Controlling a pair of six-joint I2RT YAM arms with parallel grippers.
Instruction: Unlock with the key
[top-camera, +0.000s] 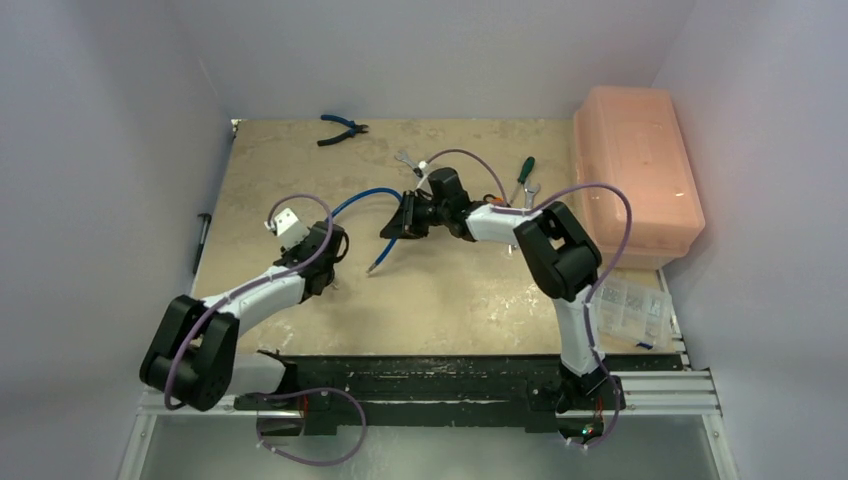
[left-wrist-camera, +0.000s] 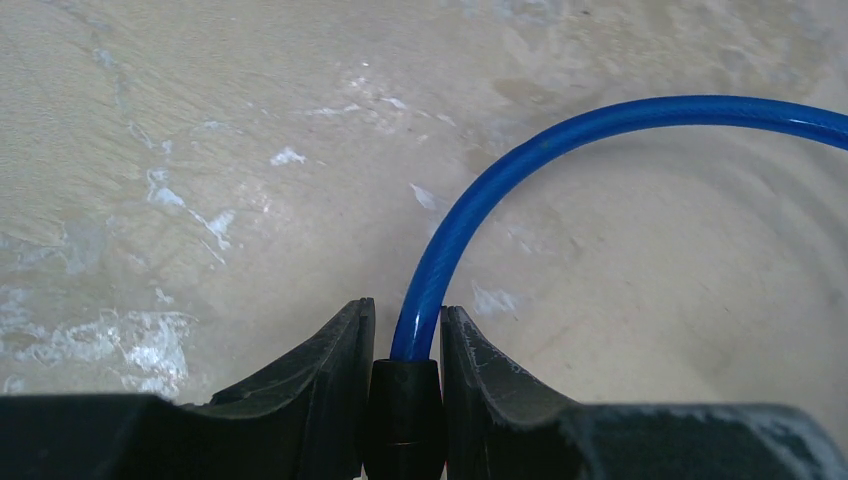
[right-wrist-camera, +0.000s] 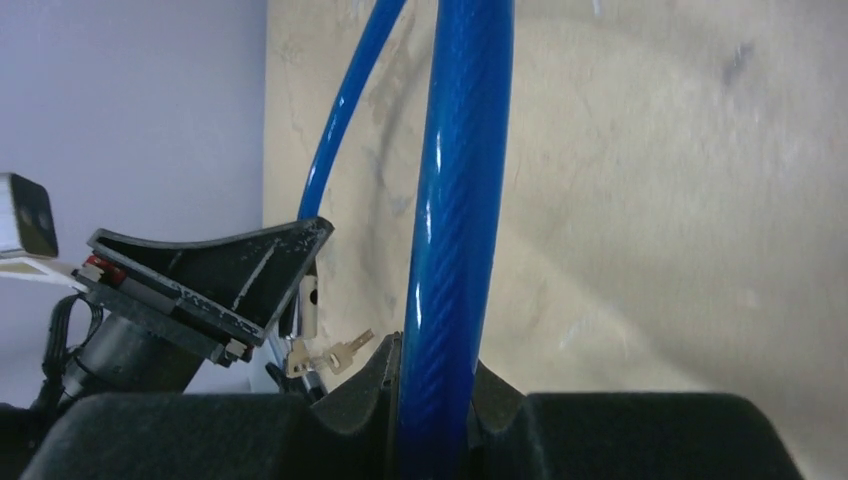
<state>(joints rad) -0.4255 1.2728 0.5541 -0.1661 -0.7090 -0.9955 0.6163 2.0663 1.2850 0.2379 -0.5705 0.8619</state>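
A blue cable lock (top-camera: 362, 198) is held up above the beige table. My left gripper (top-camera: 335, 245) is shut on its black lock head (left-wrist-camera: 403, 420), and the blue cable (left-wrist-camera: 560, 135) curves up and to the right from between the fingers. My right gripper (top-camera: 400, 222) is shut on the blue cable (right-wrist-camera: 455, 200), which runs straight up between its fingers. The cable's free end (top-camera: 373, 266) hangs over the table between the arms. In the right wrist view, small silver keys (right-wrist-camera: 335, 353) hang beside the left gripper (right-wrist-camera: 200, 280), below its finger.
Blue-handled pliers (top-camera: 343, 128) lie at the table's far edge. A wrench (top-camera: 408, 160) and a green-handled screwdriver (top-camera: 523, 172) lie behind the right gripper. A pink plastic box (top-camera: 635, 170) stands at the right edge. A clear compartment box lies near right.
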